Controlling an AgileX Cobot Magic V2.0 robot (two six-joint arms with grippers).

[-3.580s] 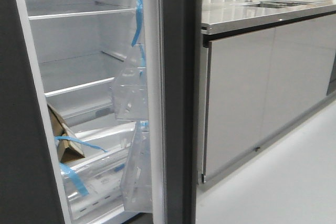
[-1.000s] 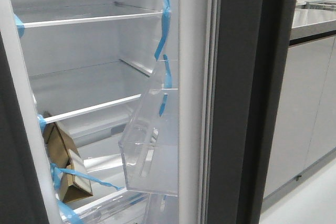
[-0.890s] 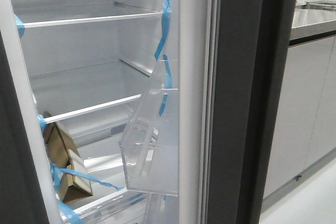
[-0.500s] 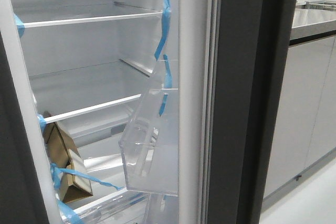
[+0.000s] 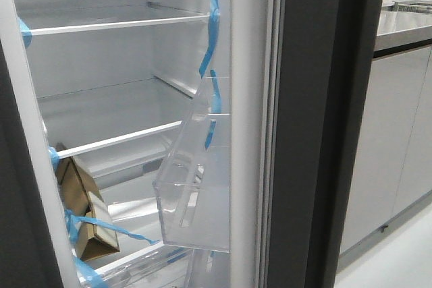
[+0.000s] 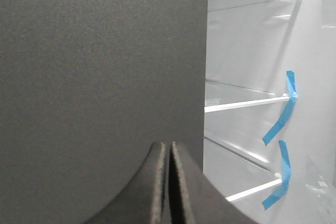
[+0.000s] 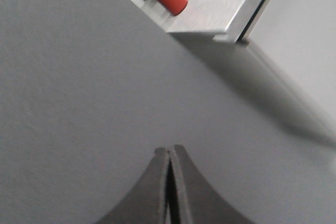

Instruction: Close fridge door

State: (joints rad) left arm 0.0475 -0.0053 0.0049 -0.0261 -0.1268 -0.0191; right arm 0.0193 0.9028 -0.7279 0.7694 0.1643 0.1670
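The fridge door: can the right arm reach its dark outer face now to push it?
Probably yes. In the right wrist view the shut fingers point at a plain grey panel with nothing between, likely the fridge door, though contact cannot be told.

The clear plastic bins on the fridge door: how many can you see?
2. One full bin hangs at mid-height on the fridge door; the top of a second bin shows just below it. More may be hidden out of frame.
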